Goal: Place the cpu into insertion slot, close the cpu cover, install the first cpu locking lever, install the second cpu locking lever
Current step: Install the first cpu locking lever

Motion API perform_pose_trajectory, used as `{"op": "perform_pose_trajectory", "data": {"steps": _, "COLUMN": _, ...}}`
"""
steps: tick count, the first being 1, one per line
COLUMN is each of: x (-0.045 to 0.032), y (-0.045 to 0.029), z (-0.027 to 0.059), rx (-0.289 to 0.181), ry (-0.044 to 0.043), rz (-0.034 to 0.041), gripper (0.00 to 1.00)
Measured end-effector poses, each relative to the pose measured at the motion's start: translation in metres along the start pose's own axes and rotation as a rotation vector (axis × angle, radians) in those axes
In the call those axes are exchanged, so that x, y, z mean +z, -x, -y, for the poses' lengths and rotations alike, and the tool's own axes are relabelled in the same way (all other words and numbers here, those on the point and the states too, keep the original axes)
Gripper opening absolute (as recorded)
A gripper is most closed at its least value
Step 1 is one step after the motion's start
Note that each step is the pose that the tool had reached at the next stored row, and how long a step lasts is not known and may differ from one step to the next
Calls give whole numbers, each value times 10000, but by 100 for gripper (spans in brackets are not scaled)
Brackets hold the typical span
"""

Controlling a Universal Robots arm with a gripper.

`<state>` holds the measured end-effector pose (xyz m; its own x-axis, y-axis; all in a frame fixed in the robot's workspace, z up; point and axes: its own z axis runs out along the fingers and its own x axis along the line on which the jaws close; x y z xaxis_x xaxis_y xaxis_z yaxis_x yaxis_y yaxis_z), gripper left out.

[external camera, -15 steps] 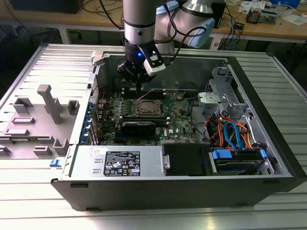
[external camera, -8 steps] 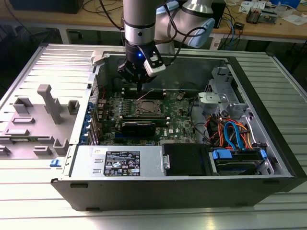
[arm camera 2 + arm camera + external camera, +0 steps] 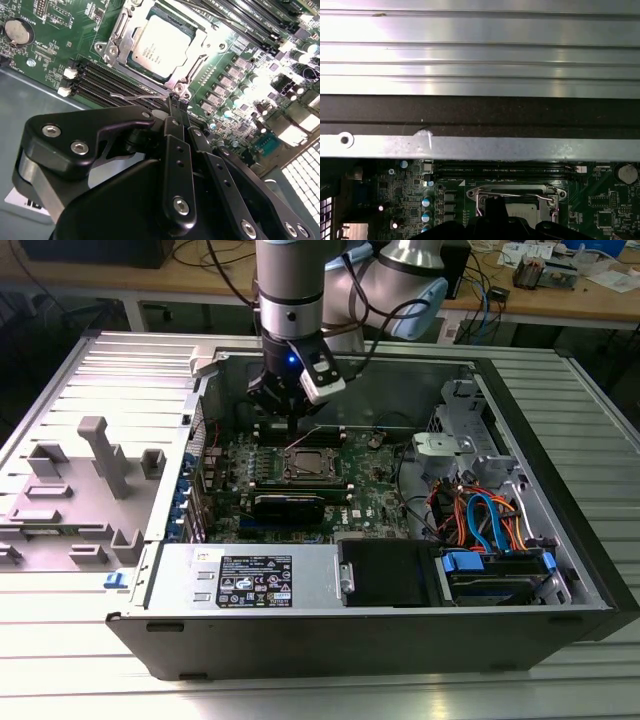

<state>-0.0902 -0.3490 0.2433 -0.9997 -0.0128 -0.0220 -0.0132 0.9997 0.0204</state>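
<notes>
The cpu (image 3: 160,45) lies in the insertion slot (image 3: 102,48) on the green board, silvery top up. The cpu cover (image 3: 121,31) is down around it as a metal frame. A thin wire locking lever (image 3: 140,94) runs along the socket's edge beside the memory slots. Its end meets the tips of my black gripper (image 3: 177,102), whose fingers are shut together; whether they pinch the wire I cannot tell. In the exterior view the gripper (image 3: 288,428) hangs just behind the cpu (image 3: 309,464), and a lever (image 3: 305,438) stands raised. The first wrist view has the cover (image 3: 520,189) just beyond the gripper (image 3: 495,212).
Black memory slots (image 3: 100,82) lie right beside the socket. A black heatsink block (image 3: 288,506) sits in front of it. The case walls (image 3: 350,365) ring the board, with a power supply (image 3: 255,578) in front and a drive cage with cables (image 3: 490,520) on the exterior view's right.
</notes>
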Motion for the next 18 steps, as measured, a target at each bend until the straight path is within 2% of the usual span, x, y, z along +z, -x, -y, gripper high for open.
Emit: {"op": "perform_pose_trajectory", "data": {"steps": 18, "x": 159, "y": 18, "z": -18, "rx": 30, "ry": 0, "rz": 0, "gripper": 11}}
